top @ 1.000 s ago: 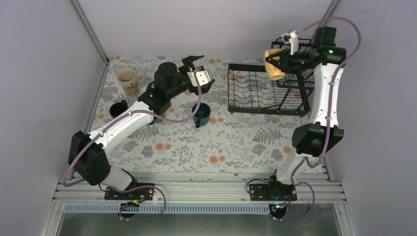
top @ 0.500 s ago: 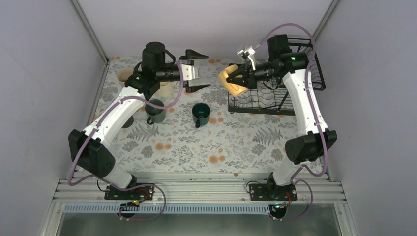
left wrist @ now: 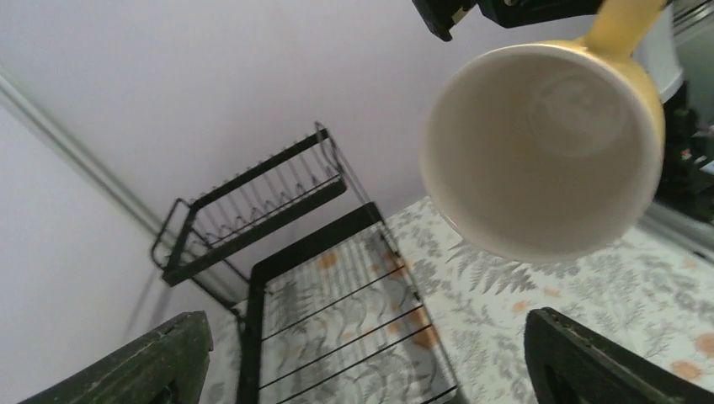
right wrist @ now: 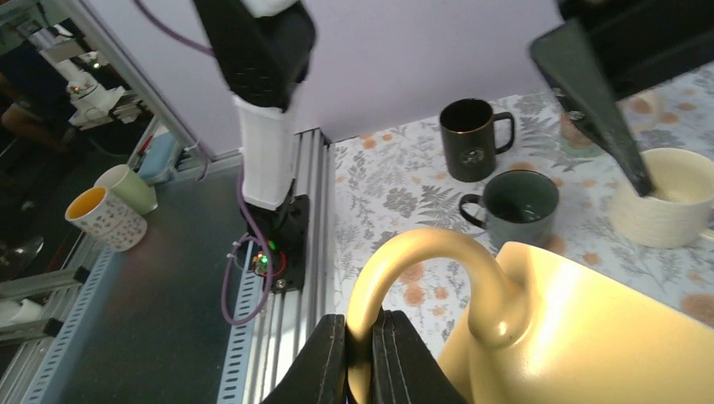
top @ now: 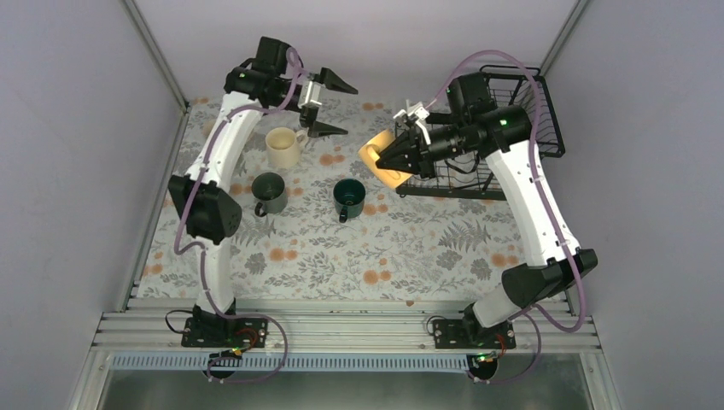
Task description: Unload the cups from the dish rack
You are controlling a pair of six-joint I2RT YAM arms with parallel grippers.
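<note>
**Right tool** [right wrist: 360,349]: closed narrow on the loop handle [right wrist: 404,261] of the yellow mug [top: 378,161]. It pinches the handle only and does not touch the mug body. The mug hangs in the air, tipped on its side, just off the near-left corner of the dish rack [top: 546,111] and above the bench [top: 427,248].

**Left tool** [top: 335,108]: spread wide and holding nothing. It is raised over the back of the bench and faces the mug's open mouth. The two tools are near each other but apart.

**On the bench, upright:** cream mug [top: 282,147], grey-green mug [top: 271,193], teal mug [top: 348,196] and black mug [right wrist: 469,139].

**Stage, as judged:** the yellow mug is out of the rack but not yet set down.

**Risks:**
- The pinch sits on a thin, curved handle with the mug's weight off to one side. A jolt could make the mug swing or slide out and drop onto the bench.
- If both arms close in further, the left tool's fingers could strike the mug rim and knock it loose.
- The teal mug stands almost beneath the yellow mug. Lowering straight down risks striking it or tipping it over.
- The mug is tipped, so releasing it before it is upright would leave it rolling.
</note>
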